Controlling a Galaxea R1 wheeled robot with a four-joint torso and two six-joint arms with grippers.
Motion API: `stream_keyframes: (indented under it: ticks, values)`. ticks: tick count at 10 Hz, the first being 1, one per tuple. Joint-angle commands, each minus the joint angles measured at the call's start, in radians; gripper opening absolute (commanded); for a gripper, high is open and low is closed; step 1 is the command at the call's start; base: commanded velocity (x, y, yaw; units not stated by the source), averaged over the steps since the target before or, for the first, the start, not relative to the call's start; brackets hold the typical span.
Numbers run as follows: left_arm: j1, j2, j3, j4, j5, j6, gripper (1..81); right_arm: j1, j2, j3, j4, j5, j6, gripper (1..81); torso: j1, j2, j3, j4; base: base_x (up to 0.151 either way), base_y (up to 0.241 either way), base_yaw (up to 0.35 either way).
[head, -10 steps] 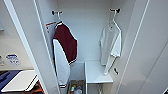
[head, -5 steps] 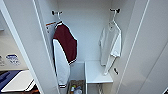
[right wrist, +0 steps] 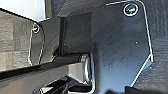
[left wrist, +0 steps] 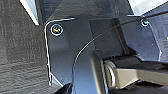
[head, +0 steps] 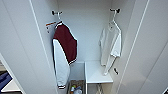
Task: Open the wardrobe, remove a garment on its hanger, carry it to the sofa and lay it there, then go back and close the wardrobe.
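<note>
- Wardrobe (head: 85, 37): white, both doors swung wide open, left door (head: 22, 50) and right door (head: 150, 50) framing the head view; white interior fully exposed.
- Garment (head: 111, 45): plain white short-sleeved T-shirt, hanging inside the wardrobe on the right, close against the right inner wall, sleeve turned outward.
- Hanger (head: 113, 21): slim, white, carrying the T-shirt; hook caught on a dark wall hook (head: 115, 10) high on the right side (fine detail of the hook blurred).
- Maroon jacket (head: 63, 52): white sleeves, striped cuffs and hem, hanging on the left side of the interior from a second dark hook (head: 54, 12); well apart from the T-shirt, bare back wall between them.
- Orange-and-white tag (head: 50, 25): just beside the jacket's shoulder, against the left inner wall.
- White shelf (head: 97, 72): low in the wardrobe, beneath the T-shirt's hem; not touching the cloth as far as can be told.
- Basket (head: 76, 87): on the wardrobe floor under the jacket's sleeve, small mixed items inside (too blurred to name).
- Dark grey carpet (left wrist: 20, 50): seen in left wrist view around the robot's own dark plate; same carpet (right wrist: 12, 37) in right wrist view.
- Left jaws: hidden behind the plate, apart or together cannot be told.
- Right jaws: likewise hidden, state cannot be told.
</note>
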Motion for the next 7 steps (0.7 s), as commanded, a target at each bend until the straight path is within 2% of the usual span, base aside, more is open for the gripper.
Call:
stream_keyframes:
  ticks: [1, 7]
  values:
    - [0.009, 0.044, 0.000, -0.004, 0.022, -0.002, 81.1, 0.019, 0.046, -0.051, 0.007, -0.061, 0.005, 81.1, 0.000, 0.000, 0.000, 0.000, 0.000, 0.000, 0.000]
    - [0.049, 0.093, -0.003, -0.001, 0.032, -0.002, 81.1, -0.020, 0.063, -0.059, 0.002, -0.061, -0.005, 81.1, 0.000, 0.000, 0.000, 0.000, 0.000, 0.000, 0.000]
